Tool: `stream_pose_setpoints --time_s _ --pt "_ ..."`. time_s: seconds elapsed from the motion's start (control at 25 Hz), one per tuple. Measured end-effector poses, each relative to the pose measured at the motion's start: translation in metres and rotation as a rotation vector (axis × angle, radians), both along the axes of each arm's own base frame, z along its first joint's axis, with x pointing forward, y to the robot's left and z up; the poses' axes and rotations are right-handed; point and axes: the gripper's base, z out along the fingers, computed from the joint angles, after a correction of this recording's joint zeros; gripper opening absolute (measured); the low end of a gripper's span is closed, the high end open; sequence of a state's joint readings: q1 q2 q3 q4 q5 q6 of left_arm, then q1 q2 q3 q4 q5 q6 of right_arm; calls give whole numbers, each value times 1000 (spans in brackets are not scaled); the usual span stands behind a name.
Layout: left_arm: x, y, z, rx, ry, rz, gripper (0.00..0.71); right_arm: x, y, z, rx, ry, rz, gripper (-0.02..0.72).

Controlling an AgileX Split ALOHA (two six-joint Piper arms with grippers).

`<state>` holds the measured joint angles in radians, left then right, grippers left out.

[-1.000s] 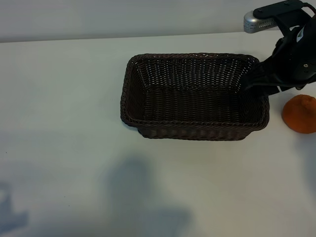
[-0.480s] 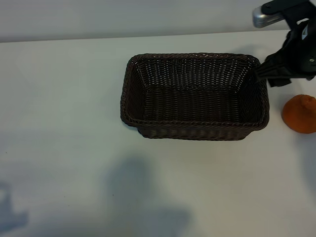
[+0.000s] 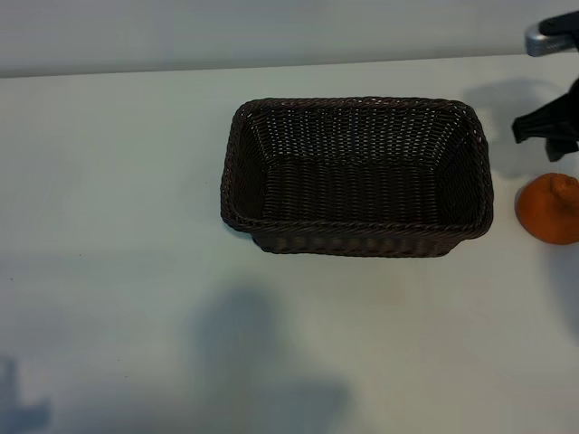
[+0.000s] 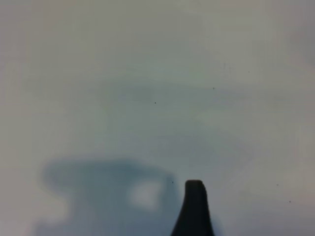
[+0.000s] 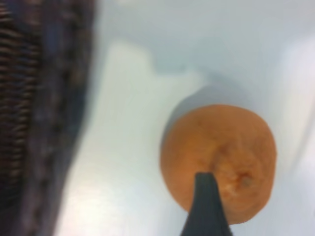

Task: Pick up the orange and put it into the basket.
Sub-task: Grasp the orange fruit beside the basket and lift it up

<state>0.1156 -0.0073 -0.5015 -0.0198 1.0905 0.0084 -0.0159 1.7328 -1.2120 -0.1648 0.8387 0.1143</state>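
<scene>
White table (image 3: pixel 118 181) (basket (image 3: pixel 357 237), orange (image 3: pixel 548 210))

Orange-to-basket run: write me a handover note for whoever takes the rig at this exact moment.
Right gripper: open, empty, above the table just behind the small round bumpy orange, which shows under one fingertip in the right wrist view.
Left gripper: open, empty, idle over bare table, not seen in the exterior view.
Orange: on the white table, right of the basket, apart from it.
Dark brown woven wicker basket: mid-table, empty.
Done: nothing yet.
Left: lower onto the orange, grasp, lift, carry over the basket, release.
</scene>
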Motion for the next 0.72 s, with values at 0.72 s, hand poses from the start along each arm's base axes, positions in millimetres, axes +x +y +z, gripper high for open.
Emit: stream_pose_setpoints --time_s 0.72 --pt "0 0 0 -2 2 2 594 8 -18 -54 108 169 -37 498"
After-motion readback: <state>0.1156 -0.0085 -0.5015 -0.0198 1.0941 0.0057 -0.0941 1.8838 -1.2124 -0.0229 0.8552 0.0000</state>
